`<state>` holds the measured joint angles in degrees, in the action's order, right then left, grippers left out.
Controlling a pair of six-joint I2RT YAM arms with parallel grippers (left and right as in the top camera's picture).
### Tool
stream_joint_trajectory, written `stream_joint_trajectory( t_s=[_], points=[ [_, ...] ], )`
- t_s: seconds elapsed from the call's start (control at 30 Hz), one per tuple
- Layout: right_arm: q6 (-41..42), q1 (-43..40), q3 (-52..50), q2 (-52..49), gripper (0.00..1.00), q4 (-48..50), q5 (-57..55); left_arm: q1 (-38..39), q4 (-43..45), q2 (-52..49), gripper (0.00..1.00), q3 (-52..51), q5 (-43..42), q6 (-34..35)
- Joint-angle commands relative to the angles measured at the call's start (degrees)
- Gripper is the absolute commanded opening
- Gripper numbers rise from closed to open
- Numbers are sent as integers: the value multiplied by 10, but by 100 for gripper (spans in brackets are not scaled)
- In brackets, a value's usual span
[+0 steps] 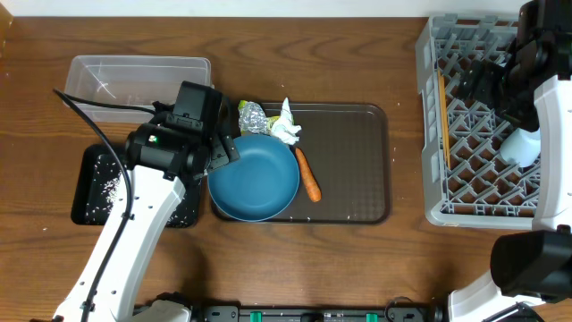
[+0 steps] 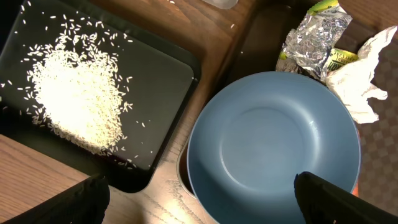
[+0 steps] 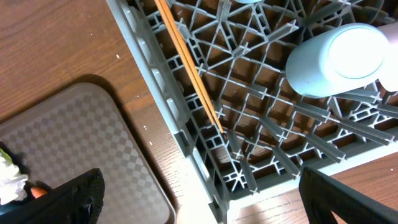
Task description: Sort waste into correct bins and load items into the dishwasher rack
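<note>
Clearly, the left gripper [image 2: 199,186] is the nearer one: it hangs wide open and empty directly above the dark blue plate [image 1: 255,179], whose left rim lies between its fingers. The plate rests flat on the left end of the brown tray [image 1: 357,161]. The right gripper [image 3: 200,186], also spread and empty, hovers over the dishwasher rack [image 1: 474,210], well apart.
</note>
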<state>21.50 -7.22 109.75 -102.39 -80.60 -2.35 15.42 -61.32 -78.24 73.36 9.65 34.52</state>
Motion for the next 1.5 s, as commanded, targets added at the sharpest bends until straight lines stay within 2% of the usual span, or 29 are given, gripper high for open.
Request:
stream_joint_trajectory(
  t_s=[0.0, 0.67, 0.87, 0.93, 1.07, 1.13, 1.27, 1.47],
  points=[
    [8, -1, 0, -3, 99, 0, 0, -2, -2, 1, 98, 3, 11, -2],
    [8, -1, 0, -3, 99, 0, 0, -2, 3, 1, 98, 3, 2, 12],
    [8, -1, 0, -3, 99, 0, 0, -2, 7, 1, 98, 3, -131, 54],
    [8, -1, 0, -3, 99, 0, 0, -2, 8, 1, 98, 2, -223, 87],
    [8, -1, 0, -3, 99, 0, 0, 22, 52, 0, 98, -4, -291, 50],
    [8, -1, 0, -3, 99, 0, 0, 41, 72, -1, 98, -4, -283, 35],
    [8, -1, 0, -3, 99, 0, 0, 77, 74, -10, 98, -4, -200, 63],
    [8, -1, 0, -3, 99, 0, 0, 87, 5, -41, 98, -4, -104, 66]
  ],
)
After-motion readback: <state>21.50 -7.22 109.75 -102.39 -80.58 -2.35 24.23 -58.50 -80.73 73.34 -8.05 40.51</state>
